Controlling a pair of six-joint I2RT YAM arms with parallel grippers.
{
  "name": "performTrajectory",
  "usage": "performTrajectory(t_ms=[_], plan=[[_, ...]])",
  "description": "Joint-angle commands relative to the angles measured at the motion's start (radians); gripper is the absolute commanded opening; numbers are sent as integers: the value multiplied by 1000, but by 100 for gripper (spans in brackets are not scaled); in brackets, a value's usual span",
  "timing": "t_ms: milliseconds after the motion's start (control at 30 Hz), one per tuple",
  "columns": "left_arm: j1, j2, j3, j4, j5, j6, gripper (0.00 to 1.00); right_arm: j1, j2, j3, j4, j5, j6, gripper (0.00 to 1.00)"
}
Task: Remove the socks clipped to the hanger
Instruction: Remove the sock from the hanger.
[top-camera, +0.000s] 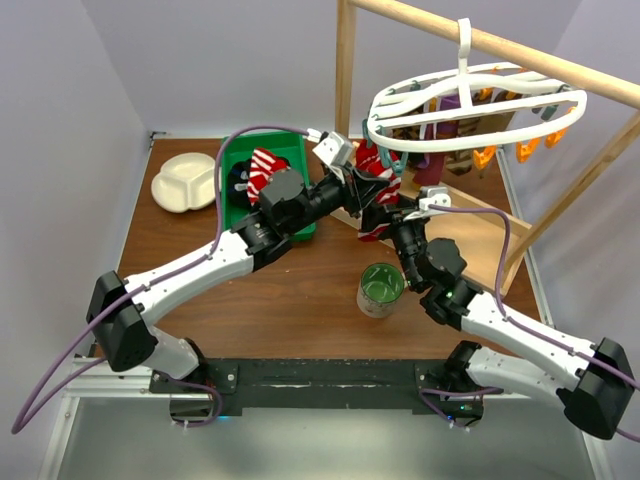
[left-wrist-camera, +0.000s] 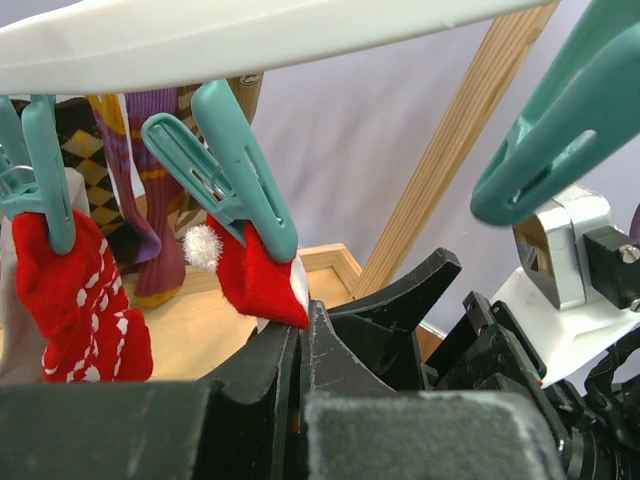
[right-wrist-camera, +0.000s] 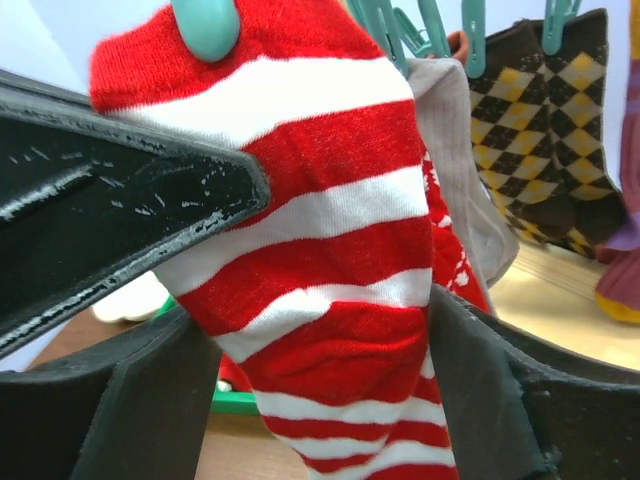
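The white oval hanger (top-camera: 378, 128) hangs from a wooden pole; its rim crosses the top of the left wrist view (left-wrist-camera: 250, 40). A red-and-white striped sock (right-wrist-camera: 320, 200) hangs from a teal clip (right-wrist-camera: 205, 25). My right gripper (right-wrist-camera: 325, 350) is closing on this sock, one finger against each side, below the hanger (top-camera: 385, 215). My left gripper (left-wrist-camera: 302, 320) is shut, its tip touching the sock's red lower corner (left-wrist-camera: 255, 285) under a teal clip (left-wrist-camera: 240, 180); it also shows in the top view (top-camera: 358, 185). A red patterned sock (left-wrist-camera: 75, 300), a checkered sock (right-wrist-camera: 530, 120) and a purple sock (left-wrist-camera: 150, 200) hang behind.
A green bin (top-camera: 300, 150) at the back holds several socks (top-camera: 262, 168). A white divided plate (top-camera: 185, 182) lies to its left. A green cup (top-camera: 381, 287) stands by the right arm. The wooden post (top-camera: 345, 60) and frame base (top-camera: 480, 235) surround the hanger.
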Motion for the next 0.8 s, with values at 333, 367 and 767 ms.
performTrajectory(t_ms=[333, 367, 767], plan=[[-11, 41, 87, -3, -14, -18, 1, -2, -50, 22, 16, 48, -5, 0], [-11, 44, 91, 0, -14, -24, 3, -2, -55, 22, 4, 49, -2, 0], [-11, 4, 74, 42, -35, -46, 41, -2, -79, 13, -40, 20, 17, 0]])
